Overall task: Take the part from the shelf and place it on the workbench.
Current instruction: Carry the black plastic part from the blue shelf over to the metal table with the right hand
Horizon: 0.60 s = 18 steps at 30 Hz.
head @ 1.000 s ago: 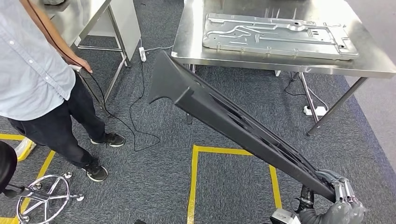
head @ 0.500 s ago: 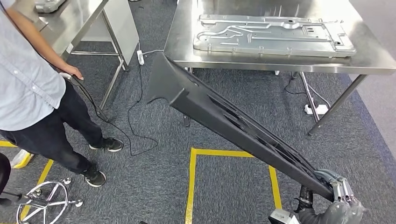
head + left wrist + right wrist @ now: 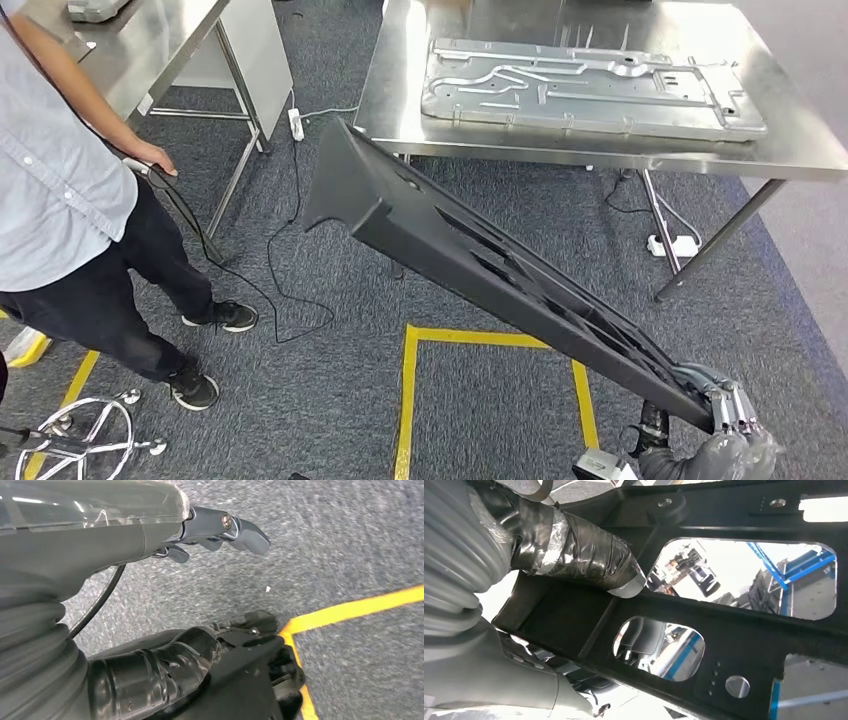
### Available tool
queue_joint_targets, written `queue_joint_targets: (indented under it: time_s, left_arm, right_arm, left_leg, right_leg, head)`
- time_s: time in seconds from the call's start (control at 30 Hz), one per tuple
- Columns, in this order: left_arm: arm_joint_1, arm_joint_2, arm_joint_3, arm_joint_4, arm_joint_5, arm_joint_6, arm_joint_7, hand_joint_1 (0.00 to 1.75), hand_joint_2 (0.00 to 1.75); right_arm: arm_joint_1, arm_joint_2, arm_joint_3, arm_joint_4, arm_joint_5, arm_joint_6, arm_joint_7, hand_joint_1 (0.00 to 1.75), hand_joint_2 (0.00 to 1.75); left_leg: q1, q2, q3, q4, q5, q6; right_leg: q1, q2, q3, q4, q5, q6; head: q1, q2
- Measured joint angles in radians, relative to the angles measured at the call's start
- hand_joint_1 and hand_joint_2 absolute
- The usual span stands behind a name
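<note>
The right hand (image 3: 735, 425) is seen at the lower right of the head view, its fingers closed around the near end of the long black part (image 3: 480, 265). In the right wrist view the tape-wrapped thumb (image 3: 574, 550) is pressed against the part's black ribbed frame (image 3: 734, 645), whose cut-out windows are looked through. The part is held in the air, slanting up and away from the hand towards the left, and its broad far end is raised just in front of the near left corner of the workbench (image 3: 400, 110); whether it touches the edge cannot be told.

The left hand (image 3: 220, 530) is shown in its wrist view above grey carpet (image 3: 340, 545) and a yellow floor line (image 3: 350, 611), with nothing held and its fingers slightly curled and apart.

On the steel workbench a large pressed metal panel (image 3: 590, 88) is laid flat. Under the bench a white power strip (image 3: 672, 245) is seen on the floor. At the left a person (image 3: 70, 200) in a pale shirt and dark trousers is standing beside a second steel table (image 3: 150, 50), with a black cable (image 3: 280, 290) held in one hand. A chrome stool base (image 3: 75, 440) is seen at the lower left.
</note>
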Motion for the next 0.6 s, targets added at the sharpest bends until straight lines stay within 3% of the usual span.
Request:
queue_joint_targets:
  time_s: [0.03,0.07,0.1,0.17,0.23,0.4,0.47,0.53,0.57,0.6]
  left_arm:
    - [0.000,0.000,0.000,0.000,0.000,0.000,0.000,0.00,1.75]
    - [0.000,0.000,0.000,0.000,0.000,0.000,0.000,0.00,1.75]
    - [0.002,0.000,0.000,0.000,0.000,0.000,0.000,0.00,1.75]
    - [0.004,-0.001,0.000,0.000,0.000,-0.001,0.000,0.00,1.75]
    - [0.003,-0.001,0.000,0.000,0.000,-0.001,0.000,0.00,1.75]
    - [-0.003,-0.001,0.000,0.000,0.000,-0.001,0.000,0.00,1.75]
    - [-0.004,-0.001,0.000,0.000,0.000,-0.001,0.000,0.00,1.75]
    - [-0.002,-0.001,0.000,0.000,-0.001,-0.001,0.000,0.00,1.75]
    - [0.000,-0.001,0.000,0.000,-0.001,-0.001,0.000,0.00,1.75]
    - [0.002,-0.001,0.000,0.000,-0.001,-0.002,0.000,0.00,1.75]
  right_arm:
    - [0.001,0.000,0.000,0.000,0.000,0.000,0.000,1.75,1.75]
    - [0.002,0.000,0.000,0.000,0.000,0.000,0.000,1.75,1.75]
    - [0.002,0.000,0.000,0.000,-0.001,0.000,0.000,1.75,1.75]
    - [0.002,0.000,-0.001,0.000,-0.002,0.000,-0.002,1.75,1.75]
    - [0.001,0.000,-0.001,0.001,-0.003,0.000,-0.002,1.75,1.75]
    - [0.002,-0.001,-0.002,0.002,-0.007,0.000,-0.003,1.75,1.75]
    - [0.001,-0.001,-0.002,0.001,-0.008,0.000,-0.003,1.75,1.75]
    - [0.001,-0.001,-0.002,0.001,-0.008,0.000,-0.004,1.75,1.75]
    - [0.001,-0.001,-0.002,0.001,-0.008,0.000,-0.004,1.75,1.75]
    - [0.001,-0.001,-0.002,0.001,-0.008,0.000,-0.004,1.75,1.75]
  left_leg:
    - [0.000,0.000,0.005,0.001,-0.005,0.000]
    - [0.000,0.000,0.011,0.001,-0.011,-0.001]
    - [0.001,0.000,0.020,0.002,-0.018,-0.004]
    - [0.004,-0.001,0.040,0.005,-0.037,-0.012]
    - [0.002,-0.002,0.051,0.010,-0.055,-0.026]
    - [0.003,-0.001,0.055,0.026,-0.083,-0.052]
    - [0.005,-0.001,0.008,0.124,-0.126,-0.059]
    - [0.006,-0.002,-0.078,0.260,-0.167,-0.062]
    - [0.006,-0.002,-0.111,0.300,-0.166,-0.061]
    - [0.005,-0.002,-0.127,0.303,-0.143,-0.058]
  right_leg:
    - [-0.002,0.000,-0.036,0.049,-0.008,0.004]
    - [-0.004,0.000,-0.058,0.070,0.000,0.007]
    - [-0.007,-0.001,-0.061,0.054,0.031,0.009]
    - [-0.012,-0.003,-0.019,-0.064,0.118,0.013]
    - [-0.010,-0.006,0.024,-0.162,0.160,0.007]
    - [-0.005,-0.001,0.043,-0.188,0.146,-0.030]
    - [-0.006,-0.003,0.056,-0.195,0.139,-0.042]
    - [-0.002,-0.004,0.065,-0.196,0.131,-0.050]
    - [0.001,-0.002,0.070,-0.196,0.126,-0.051]
    - [0.004,-0.001,0.078,-0.196,0.120,-0.052]
  head:
    - [0.000,0.000]
    - [0.000,0.000]
    - [0.000,0.000]
    - [0.001,0.000]
    - [0.000,0.000]
    - [-0.003,0.000]
    - [-0.005,0.000]
    - [-0.006,0.000]
    - [-0.006,0.000]
    - [-0.006,0.000]
